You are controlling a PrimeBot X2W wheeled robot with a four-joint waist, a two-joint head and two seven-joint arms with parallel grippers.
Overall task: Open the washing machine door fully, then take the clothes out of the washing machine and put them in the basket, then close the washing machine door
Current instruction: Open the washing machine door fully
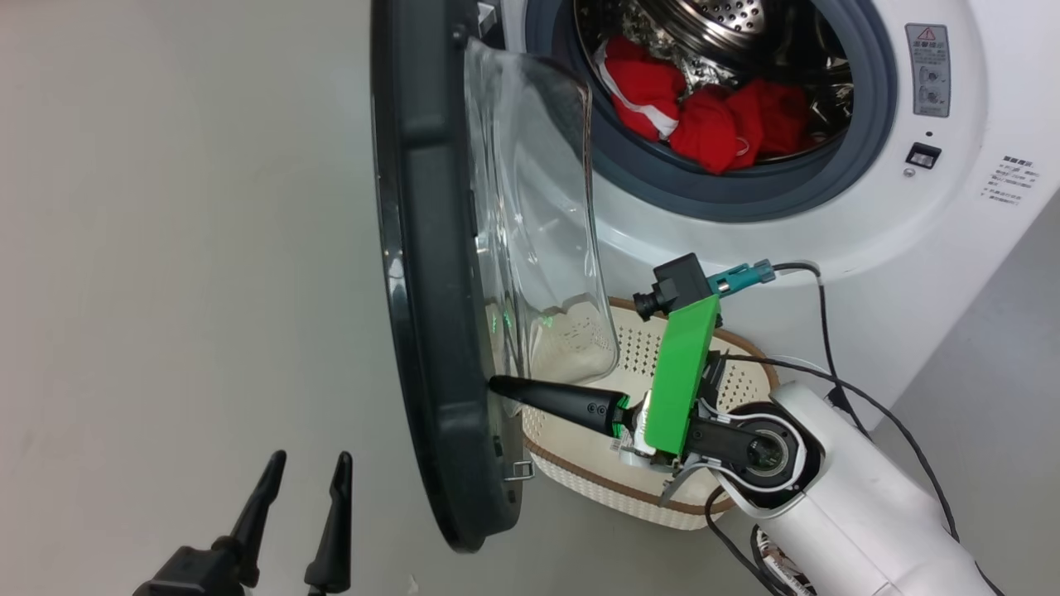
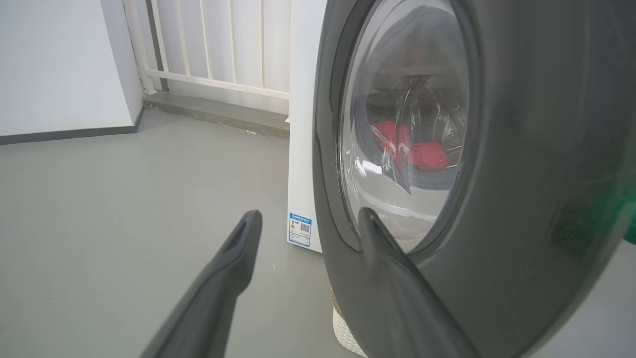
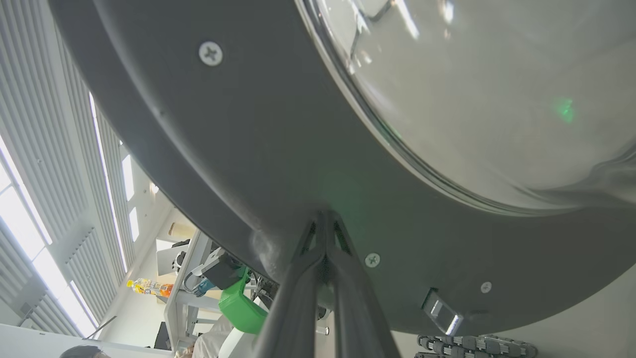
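Note:
The washing machine door point(image 1: 431, 273) stands open, edge-on to me, its clear glass bowl point(image 1: 538, 215) facing the drum. Red clothes point(image 1: 712, 116) lie in the steel drum of the white washing machine point(image 1: 911, 232). My right gripper point(image 1: 497, 386) is shut, and its tip presses the door's inner black ring point(image 3: 223, 149), as the right wrist view shows point(image 3: 325, 218). The cream basket point(image 1: 580, 463) sits on the floor under the door and my right arm. My left gripper point(image 1: 310, 459) is open at the door's outer side, apart from it. Through the glass in the left wrist view the clothes point(image 2: 412, 149) show red.
Black cables point(image 1: 824, 331) hang by my right wrist in front of the machine. Grey floor point(image 1: 166, 290) spreads left of the door. A white railing point(image 2: 208, 44) and wall stand behind the machine's side, which bears a blue label point(image 2: 300, 229). A desk point(image 3: 179, 278) shows past the door's edge.

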